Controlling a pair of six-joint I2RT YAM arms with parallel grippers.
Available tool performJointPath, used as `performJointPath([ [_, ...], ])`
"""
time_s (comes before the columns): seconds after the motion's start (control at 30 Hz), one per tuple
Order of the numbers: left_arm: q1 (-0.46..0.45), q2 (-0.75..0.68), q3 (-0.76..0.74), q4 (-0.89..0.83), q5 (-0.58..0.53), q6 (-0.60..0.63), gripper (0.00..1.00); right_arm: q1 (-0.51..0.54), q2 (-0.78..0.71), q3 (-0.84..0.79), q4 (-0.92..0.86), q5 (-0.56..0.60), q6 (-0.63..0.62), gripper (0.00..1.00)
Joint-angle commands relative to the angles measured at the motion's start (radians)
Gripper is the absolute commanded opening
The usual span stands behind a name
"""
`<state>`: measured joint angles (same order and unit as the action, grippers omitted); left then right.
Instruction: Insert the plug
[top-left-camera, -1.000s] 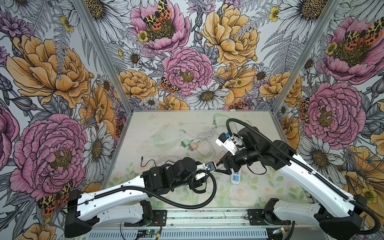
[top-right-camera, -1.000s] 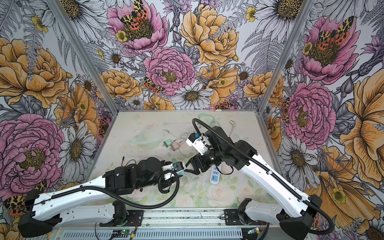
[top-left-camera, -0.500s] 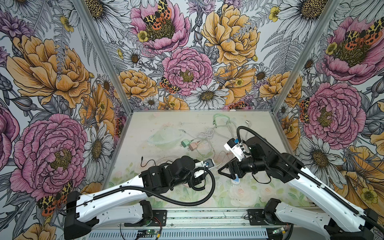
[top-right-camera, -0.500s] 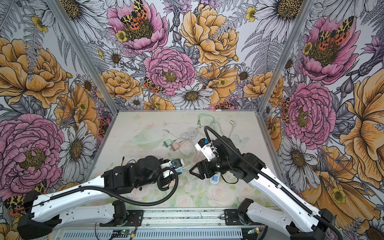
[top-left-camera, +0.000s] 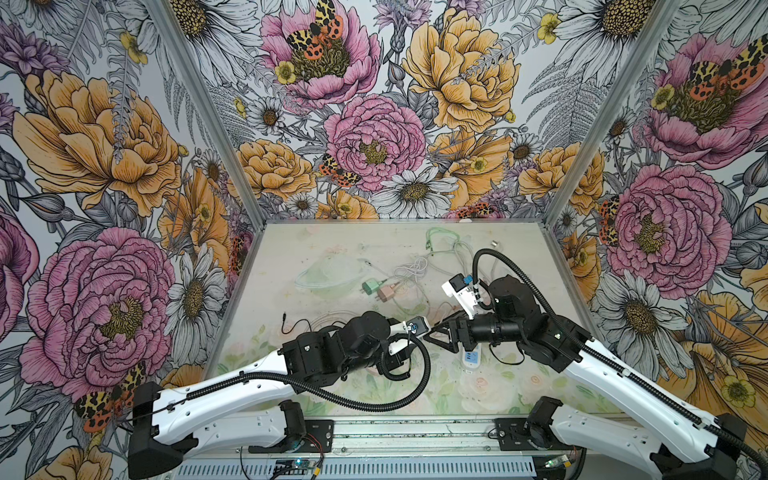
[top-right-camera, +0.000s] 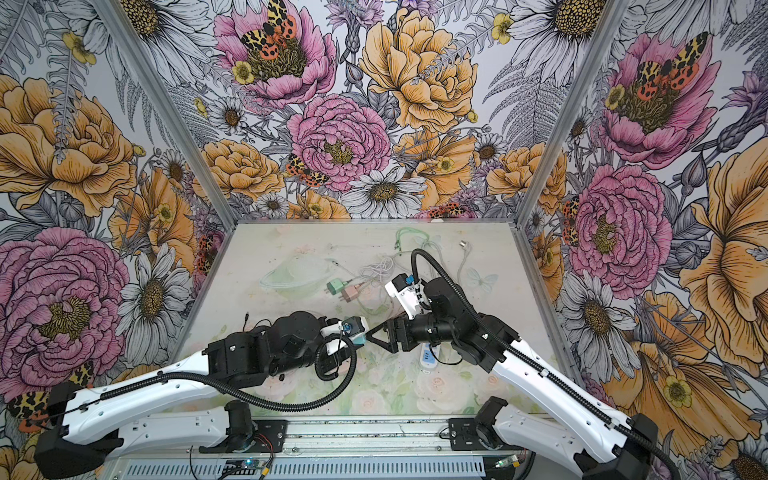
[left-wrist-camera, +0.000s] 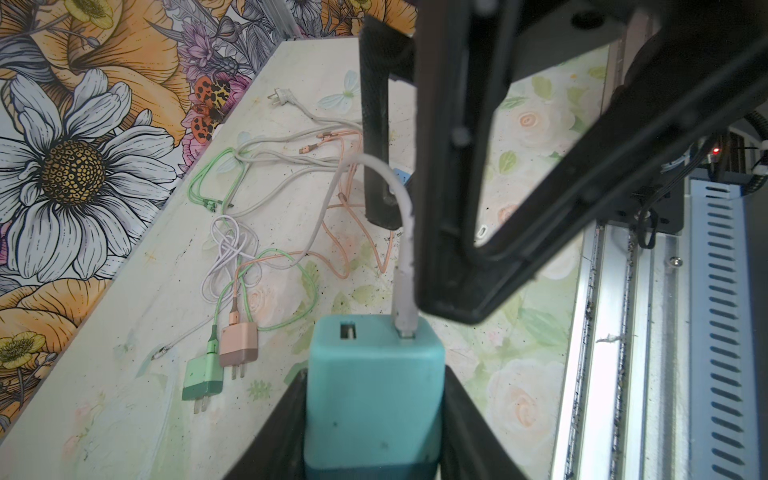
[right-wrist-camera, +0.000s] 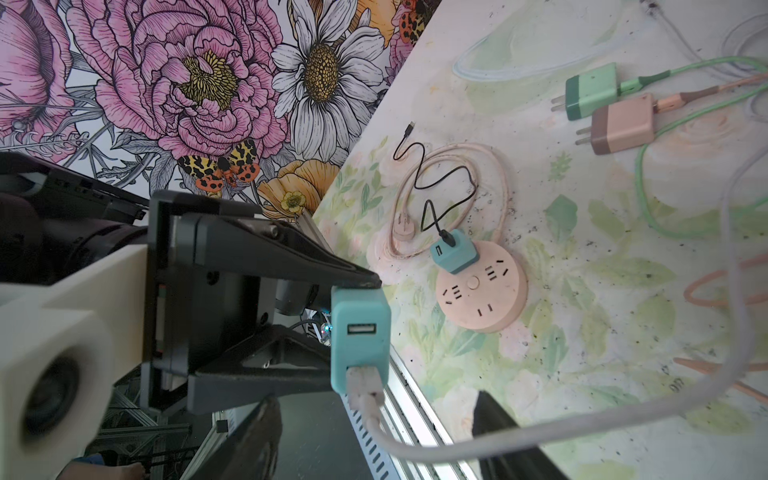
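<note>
My left gripper (left-wrist-camera: 375, 376) is clamped on the charger (left-wrist-camera: 374, 415), a finger on each flat side. I hold it in the air over the front middle of the table (left-wrist-camera: 145, 291), with its ports facing my right gripper (right-wrist-camera: 376, 401).

The plug (left-wrist-camera: 405, 320) sits in one of the charger's two ports, but I cannot tell how deep. Its white cable (left-wrist-camera: 399, 195) rises from the plug, bends over and trails off across the table.

My right gripper is spread wide and grasps nothing. The cable runs between its fingers (right-wrist-camera: 503, 444). I cannot tell whether the nearer one brushes it. In both top views my two grippers stand tip to tip near the middle, just apart.

A white strip (top-left-camera: 469, 357) lies on the table under my right wrist. A round strip (right-wrist-camera: 482, 291), pink, lies under my left arm and carries a second charger (right-wrist-camera: 455, 251) with a black lead (right-wrist-camera: 432, 178) plugged into it. Farther back, a green charger (right-wrist-camera: 590, 89) and a pink charger (right-wrist-camera: 623, 124) lie side by side, each with its own cable in
</note>
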<state>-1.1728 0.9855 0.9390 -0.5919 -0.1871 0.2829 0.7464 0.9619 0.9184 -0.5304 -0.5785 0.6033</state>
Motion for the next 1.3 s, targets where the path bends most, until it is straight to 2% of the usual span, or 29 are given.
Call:
performJointPath([
  [0.0,0.005,-0.017,-0.006,0.055,-0.003,-0.024,0.31,0.000,0.020,-0.010,0.088,-0.025,0.019,0.73],
  [0.5,0.001,-0.002,-0.029,0.113,0.021,-0.024,0.31,0.022,0.122,0.027,0.090,-0.019,-0.010,0.64],
  [0.63,0.002,0.013,-0.028,0.119,0.020,-0.017,0.31,0.026,0.130,0.030,0.089,-0.015,-0.011,0.56],
  [0.77,0.005,0.021,-0.031,0.144,0.020,-0.012,0.31,0.029,0.142,0.034,0.089,-0.024,-0.007,0.54],
  [1.0,0.009,0.042,-0.035,0.181,0.020,-0.008,0.31,0.032,0.162,0.041,0.089,-0.035,-0.007,0.39],
  [1.1,0.014,0.039,-0.041,0.196,0.013,-0.009,0.32,0.033,0.164,0.041,0.087,-0.030,-0.008,0.21],
  [1.17,0.016,0.035,-0.040,0.194,-0.005,-0.011,0.39,0.033,0.163,0.041,0.086,-0.022,-0.011,0.09],
  [1.27,0.017,0.020,-0.036,0.165,-0.067,-0.023,0.56,0.031,0.164,0.048,0.068,0.009,-0.022,0.00],
])
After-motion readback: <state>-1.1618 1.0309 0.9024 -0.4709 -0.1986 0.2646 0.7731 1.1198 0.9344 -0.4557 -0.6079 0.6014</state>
